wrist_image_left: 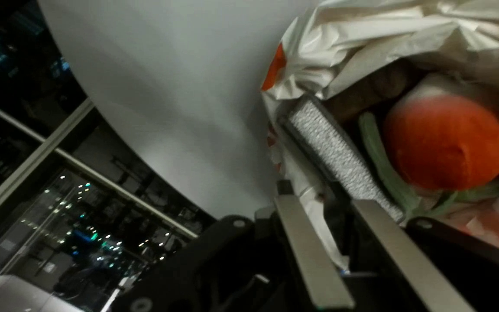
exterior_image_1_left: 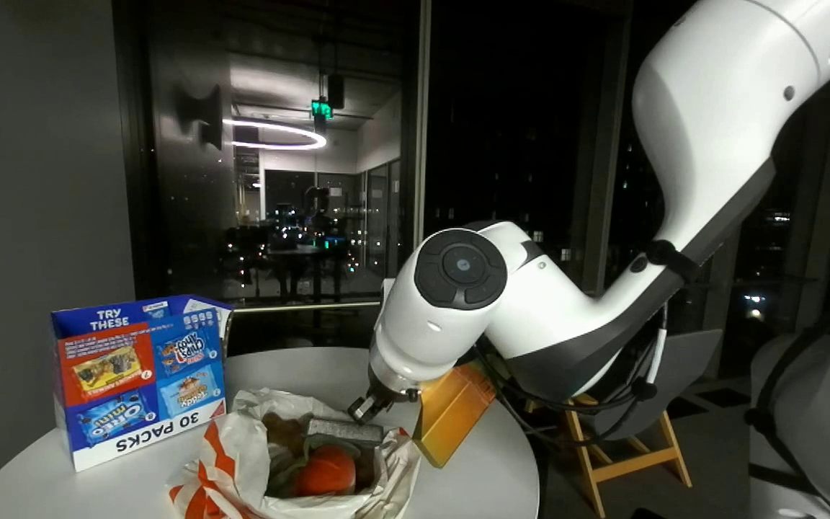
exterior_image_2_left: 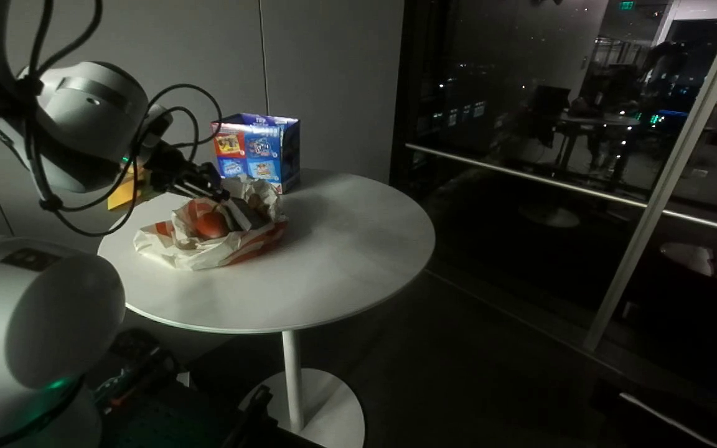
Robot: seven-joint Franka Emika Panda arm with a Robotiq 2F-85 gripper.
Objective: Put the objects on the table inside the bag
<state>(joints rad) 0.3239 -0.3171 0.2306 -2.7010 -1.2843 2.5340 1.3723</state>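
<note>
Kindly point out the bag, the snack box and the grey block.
Bag (exterior_image_1_left: 246,447): in an exterior view, on its paper side wall.
Snack box (exterior_image_1_left: 143,389): in an exterior view, on its printed front.
Grey block (wrist_image_left: 344,157): in the wrist view, on its speckled face.

In an exterior view the arm (exterior_image_1_left: 717,108) comes down from the upper right, bends sharply, and its wrist (exterior_image_1_left: 422,317) tilts, so the gripper (exterior_image_1_left: 362,411) points toward the lower left. In the wrist view the two fingers (wrist_image_left: 312,255) stand apart, a gap between them.
</note>
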